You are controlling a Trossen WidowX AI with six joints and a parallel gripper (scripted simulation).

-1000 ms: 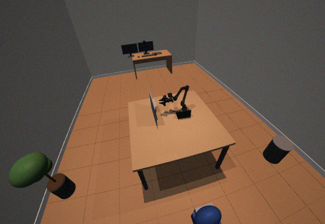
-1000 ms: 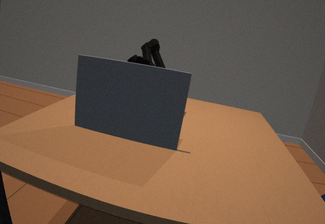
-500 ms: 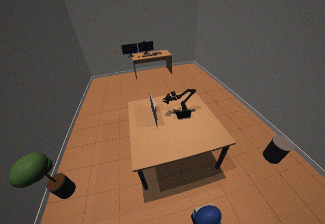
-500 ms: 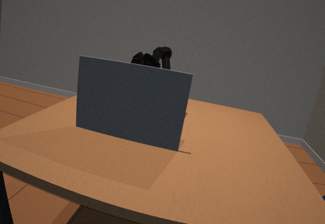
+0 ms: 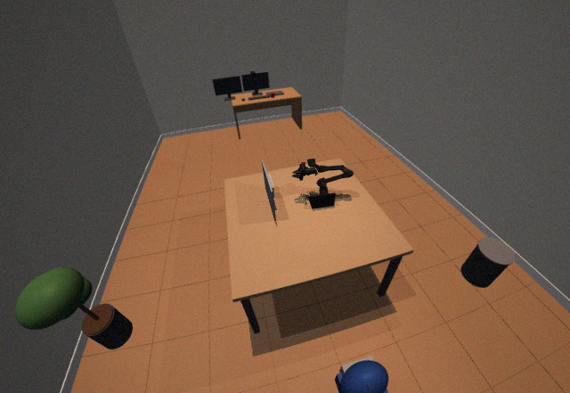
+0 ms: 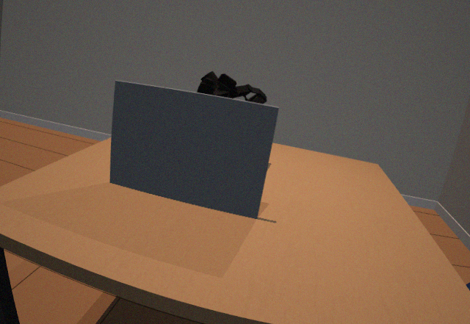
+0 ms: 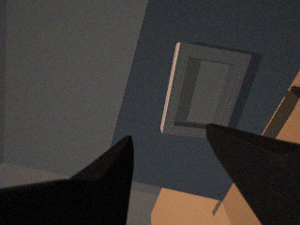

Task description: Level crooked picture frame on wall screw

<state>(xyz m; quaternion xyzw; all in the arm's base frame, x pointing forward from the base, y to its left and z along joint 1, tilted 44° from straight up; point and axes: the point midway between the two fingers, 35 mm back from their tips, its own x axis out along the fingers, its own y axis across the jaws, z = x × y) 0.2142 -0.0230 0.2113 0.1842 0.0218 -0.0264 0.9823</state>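
A robot arm (image 5: 343, 169) (image 6: 248, 90) stands on a wooden table (image 5: 317, 250) (image 6: 322, 245) (image 7: 180, 202), facing an upright dark blue panel (image 5: 268, 191) (image 6: 189, 145) (image 7: 136, 94). The picture frame (image 5: 271, 181) (image 7: 170, 91), a pale rectangle, hangs on the arm's side of that panel; the view from behind the panel hides it. The gripper (image 5: 294, 174) (image 7: 169, 135) is partway open, its two dark fingers apart with nothing between them, and it points at the panel with a gap left to cross.

In the wrist view the frame lies ahead, beyond the fingertips and up toward the right. Its longer sides run mostly up and down in that view, leaning a little to the right at the top — but the camera itself seems tilted, so which side hangs high cannot be told. The single arm is the only one to reach it. Another nudge would likely need the gripper to go forward and line up with the frame's edge — a crooked approach could knock it off the screw.
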